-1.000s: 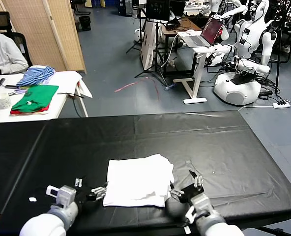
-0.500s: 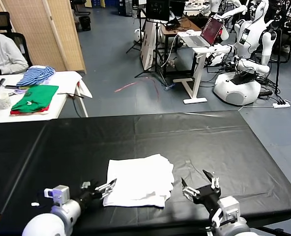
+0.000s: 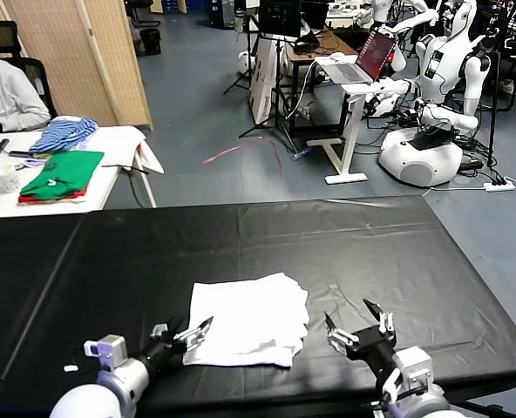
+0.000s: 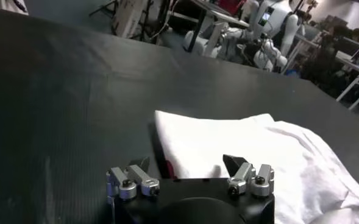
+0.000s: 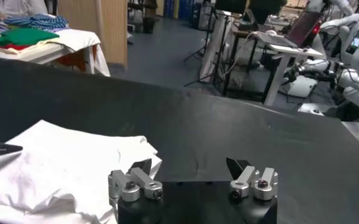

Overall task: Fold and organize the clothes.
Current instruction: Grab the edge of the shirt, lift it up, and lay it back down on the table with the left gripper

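Observation:
The white T-shirt (image 3: 247, 318) lies folded into a rough rectangle on the black table (image 3: 345, 244), near the front edge; no printed graphic shows. My left gripper (image 3: 181, 332) is open at the shirt's front left corner, low over the table. In the left wrist view the shirt (image 4: 252, 152) lies just ahead of the open left gripper (image 4: 188, 164), one fingertip over its edge. My right gripper (image 3: 359, 316) is open and empty, a short way right of the shirt. In the right wrist view the shirt (image 5: 57, 170) lies beside the right gripper (image 5: 190, 165).
A white side table (image 3: 110, 144) at the far left carries green and red folded garments (image 3: 62, 174) and a blue-striped cloth (image 3: 62, 133); a person sits behind it. Beyond the table are a laptop desk (image 3: 354, 74) and white robots (image 3: 432, 131).
My right gripper has drawn back to the right, away from the shirt's right edge, and now stands clear of it. My left gripper has shifted slightly right along the front left corner.

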Controlling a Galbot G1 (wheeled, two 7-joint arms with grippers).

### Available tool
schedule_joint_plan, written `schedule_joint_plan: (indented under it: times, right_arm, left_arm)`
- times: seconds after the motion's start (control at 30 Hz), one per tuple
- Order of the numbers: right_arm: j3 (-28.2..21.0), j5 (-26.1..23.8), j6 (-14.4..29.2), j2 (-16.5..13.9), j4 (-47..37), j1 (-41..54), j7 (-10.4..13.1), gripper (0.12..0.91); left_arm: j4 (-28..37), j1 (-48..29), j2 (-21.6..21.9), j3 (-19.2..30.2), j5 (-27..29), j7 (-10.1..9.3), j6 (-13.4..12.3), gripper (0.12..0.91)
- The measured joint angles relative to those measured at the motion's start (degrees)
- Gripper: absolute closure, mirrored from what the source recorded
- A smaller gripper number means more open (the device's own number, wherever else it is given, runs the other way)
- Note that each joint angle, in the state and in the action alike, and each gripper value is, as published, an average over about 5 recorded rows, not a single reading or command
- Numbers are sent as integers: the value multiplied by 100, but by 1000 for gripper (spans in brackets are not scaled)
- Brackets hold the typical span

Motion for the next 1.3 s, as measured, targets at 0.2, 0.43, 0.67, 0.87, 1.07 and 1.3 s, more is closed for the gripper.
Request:
schedule_joint_plan:
  times: [0.2,0.43,0.67,0.87,1.07,1.3]
  right_arm:
    - [19,-2,30,6,26,-29,-3,118]
    - [49,-26,60,35,51,-75,-3,118]
    - [63,-43,76,75,66,-123,-2,118]
    - [67,-61,86,128,85,-159,-1,118]
    - [87,-74,97,154,85,-182,4,118]
    - [105,-75,131,188,73,-152,6,118]
  left_arm:
    - [43,-32,-57,142,127,60,10,123]
    - [117,-111,-124,306,309,84,-15,123]
    - [135,-138,-153,406,255,97,-10,199]
    - [161,-192,-168,464,137,115,9,549]
    - [170,-230,-197,487,-122,132,29,837]
    - [28,-242,-101,322,-649,11,257,850]
